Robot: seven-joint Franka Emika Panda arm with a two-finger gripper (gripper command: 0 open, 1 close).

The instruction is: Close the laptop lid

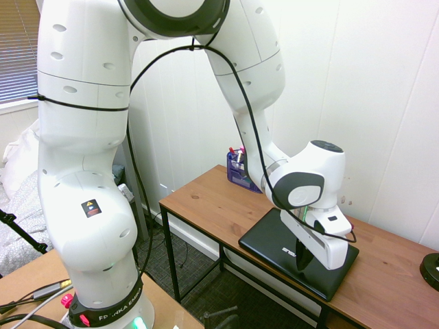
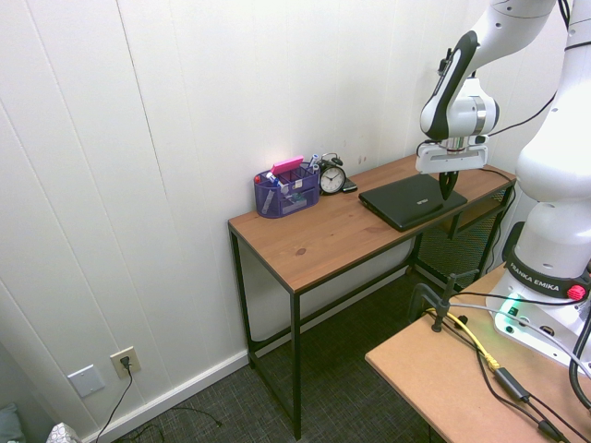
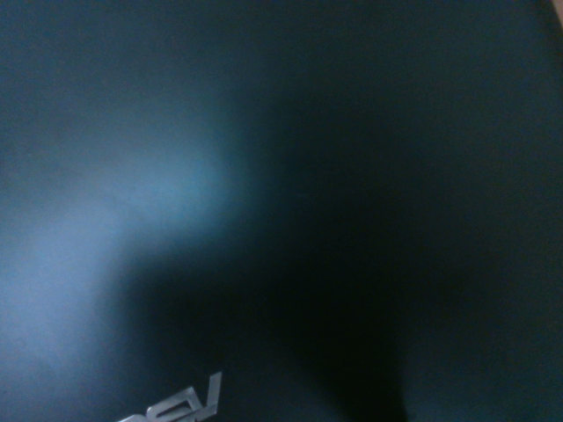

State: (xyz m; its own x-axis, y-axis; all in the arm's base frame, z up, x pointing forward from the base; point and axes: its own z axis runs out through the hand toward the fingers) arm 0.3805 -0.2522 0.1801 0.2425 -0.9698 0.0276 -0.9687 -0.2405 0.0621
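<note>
Wooden desk [image 2: 323, 240] before you; closed laptop lid [image 1: 281, 243] reads "ASUS", long axis running along the desk; your gripper [image 2: 448, 192] is shut, empty.

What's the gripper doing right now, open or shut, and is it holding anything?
Gripper: shut, holding nothing, fingers pointing down at the closed laptop lid.

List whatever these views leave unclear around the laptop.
- Laptop screen and keyboard: hidden under the closed lid in both exterior views.
- Silver logo: cut off by the wrist view's bottom edge.
- Black roll's far side: cut off by the first exterior view's right edge.
</note>
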